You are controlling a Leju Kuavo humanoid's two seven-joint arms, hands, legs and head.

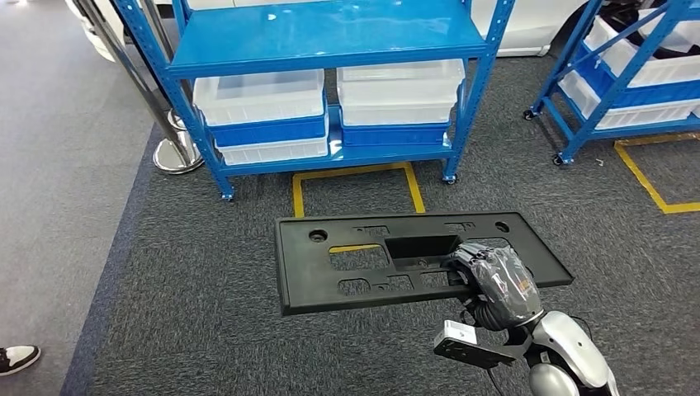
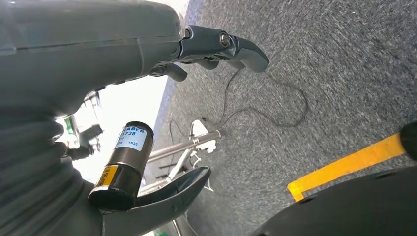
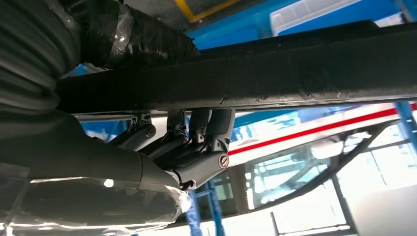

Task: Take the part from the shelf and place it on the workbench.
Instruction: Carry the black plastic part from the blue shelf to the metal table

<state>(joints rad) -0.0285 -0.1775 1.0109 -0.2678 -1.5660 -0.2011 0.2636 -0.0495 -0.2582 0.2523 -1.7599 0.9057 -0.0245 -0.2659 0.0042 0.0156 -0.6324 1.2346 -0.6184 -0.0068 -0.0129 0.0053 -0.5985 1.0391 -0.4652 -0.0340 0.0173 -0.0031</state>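
The part is a flat black plastic panel (image 1: 355,264) with several cut-outs, held level above the carpet in the head view. My right hand (image 1: 494,280), wrapped in clear film, grips its near edge towards the right end. In the right wrist view the panel's edge (image 3: 305,73) runs across as a dark bar, with my right hand's fingers (image 3: 196,147) curled up against one side of it and the thumb on the other. My left hand (image 2: 162,64) hangs over the carpet, fingers apart, holding nothing.
A blue shelf rack (image 1: 330,49) with white and blue bins (image 1: 262,97) stands ahead, a second blue rack (image 1: 627,74) at the right. Yellow floor tape (image 1: 355,175) marks a square before the rack. A chrome post base (image 1: 177,153) and a person's shoe (image 1: 16,357) are at the left.
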